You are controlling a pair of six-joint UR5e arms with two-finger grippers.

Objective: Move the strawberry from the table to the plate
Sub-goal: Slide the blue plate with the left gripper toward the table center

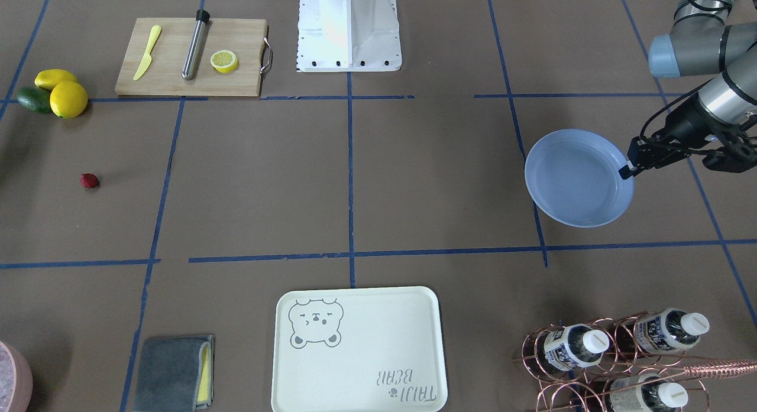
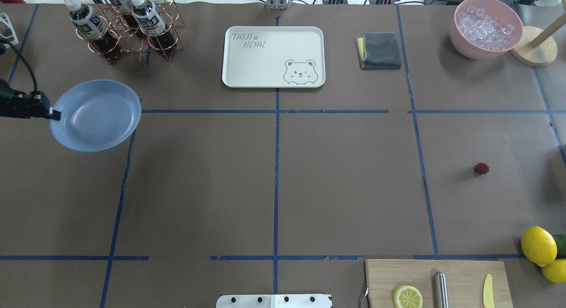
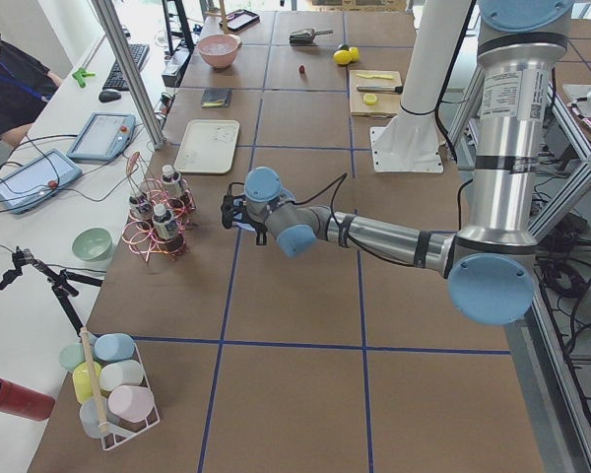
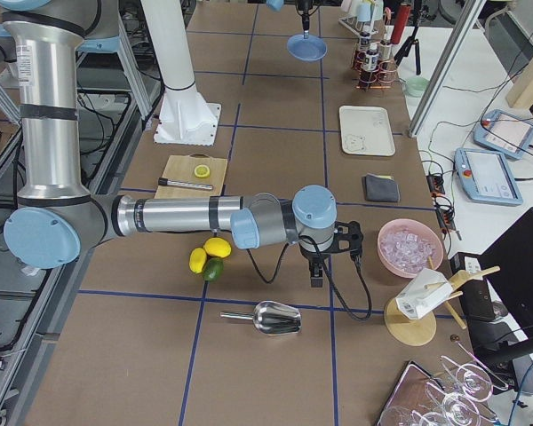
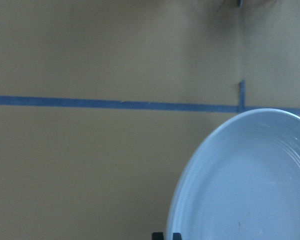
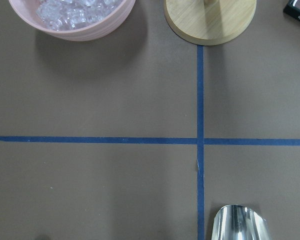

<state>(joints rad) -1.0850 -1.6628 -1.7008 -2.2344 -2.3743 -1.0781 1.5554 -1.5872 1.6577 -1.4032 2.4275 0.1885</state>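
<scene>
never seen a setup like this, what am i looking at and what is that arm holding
This is a robot with two arms at a paper-covered table marked with blue tape. Two pictures look down from above, one from behind the robot and one facing it; two look along the table from its ends; two come from cameras on the wrists. The left gripper has its jaws shut on the rim of a light blue plate, which is empty. The right gripper hangs near a pink bowl of ice; whether it is open I cannot tell. A small strawberry lies alone on the table, far from the plate. Also there: a cutting board, lemons, a bear-print tray and bottled drinks.
</scene>
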